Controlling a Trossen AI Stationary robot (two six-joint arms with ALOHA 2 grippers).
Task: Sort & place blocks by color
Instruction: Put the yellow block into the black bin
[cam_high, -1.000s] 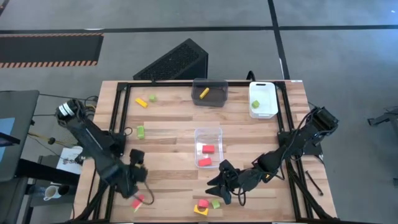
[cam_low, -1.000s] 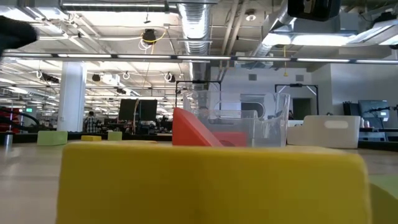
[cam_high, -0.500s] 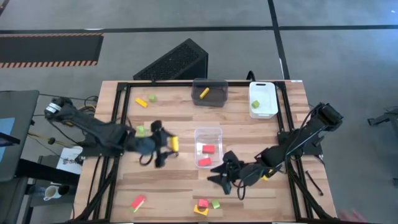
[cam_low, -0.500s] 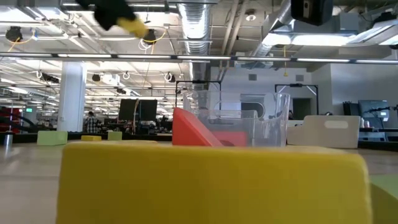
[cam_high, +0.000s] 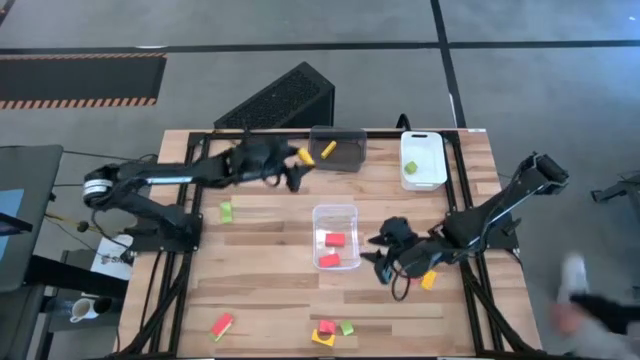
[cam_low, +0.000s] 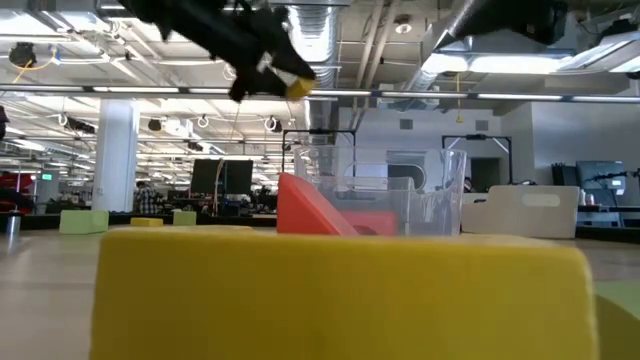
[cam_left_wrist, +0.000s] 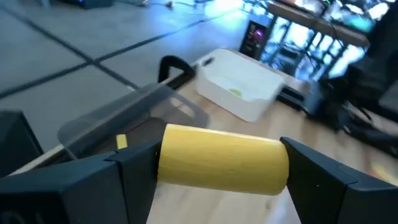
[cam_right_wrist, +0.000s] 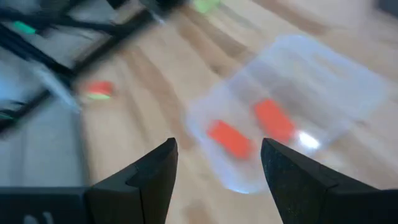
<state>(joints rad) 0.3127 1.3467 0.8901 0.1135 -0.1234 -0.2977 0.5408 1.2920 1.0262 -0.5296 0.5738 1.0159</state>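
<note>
My left gripper (cam_high: 298, 160) is shut on a yellow cylinder block (cam_left_wrist: 221, 158) and is raised above the table, just left of the dark bin (cam_high: 337, 148), which holds a yellow block (cam_high: 328, 150). My right gripper (cam_high: 383, 256) is open and empty, right of the clear bin (cam_high: 335, 237), which holds two red blocks (cam_right_wrist: 227, 138). The white bin (cam_high: 423, 158) holds a green block (cam_high: 410, 168). A green block (cam_high: 226, 211), a red one (cam_high: 221, 325) and a red, yellow and green cluster (cam_high: 330, 330) lie on the table. My left gripper pinches the yellow cylinder between its two fingers, one finger (cam_left_wrist: 140, 165) on each flat end (cam_left_wrist: 163, 155). The fingers come from the table's left, slanting a little down. The cylinder lies crosswise between them, lifted clear of the table and the bins.
A yellow-orange block (cam_high: 428, 280) lies under the right arm. The big yellow block (cam_low: 340, 290) fills the low view's foreground, with a red wedge (cam_low: 310, 210) behind it. A blurred person (cam_high: 580, 300) moves on the floor beyond the table's right edge.
My left gripper has risen from the table's near left corner and swung toward the far edge and right, to beside the dark bin, carrying the yellow cylinder lifted clear. My right gripper has drawn back toward the right and far side, away from the near cluster.
</note>
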